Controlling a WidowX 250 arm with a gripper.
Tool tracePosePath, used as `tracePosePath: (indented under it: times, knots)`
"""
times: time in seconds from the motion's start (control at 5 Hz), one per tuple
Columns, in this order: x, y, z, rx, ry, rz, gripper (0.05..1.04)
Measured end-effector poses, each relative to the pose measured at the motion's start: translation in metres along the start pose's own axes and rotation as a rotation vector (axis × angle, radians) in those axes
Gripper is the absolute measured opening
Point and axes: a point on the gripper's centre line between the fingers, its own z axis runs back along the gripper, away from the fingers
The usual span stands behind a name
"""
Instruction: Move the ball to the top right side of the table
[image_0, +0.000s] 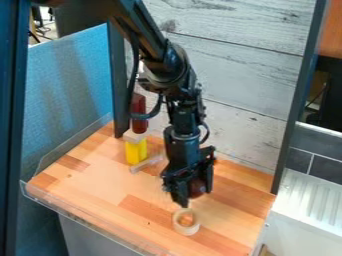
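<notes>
At the left of our table (73, 187), near the blue partition (67, 85), we see a yellow block (135, 151) with a pale piece (134, 136) on it and a dark red object (139, 112) above that. Just beside the block, a small pale bar (145, 164) lies on the wood. None of these needs any handling from us.

Nearer the middle, toward the front edge, a pale ring (186, 221) rests on the table. Just behind it and a little to its right hangs our gripper (194, 185), its fingers closed around the dark red-brown ball (196, 188). Whether the ball touches the wood or is slightly raised, we cannot tell.

So the grasp looks done — what is left, we judge, is the carrying and the letting go. The ball sits right of the middle, well apart from the far right corner beside the dark post (298, 100). We should take it back and to the right, set it down short of the back wall (234, 75), and open gently — a round thing may roll once freed.
</notes>
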Motion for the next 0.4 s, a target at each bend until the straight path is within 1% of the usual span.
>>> tracePosePath:
  times: [0.2,0.4]
  knots:
    - [-0.004,-0.026,-0.007,-0.002,-0.039,-0.023,0.765]
    - [-0.008,-0.045,-0.021,0.024,-0.057,-0.016,0.765]
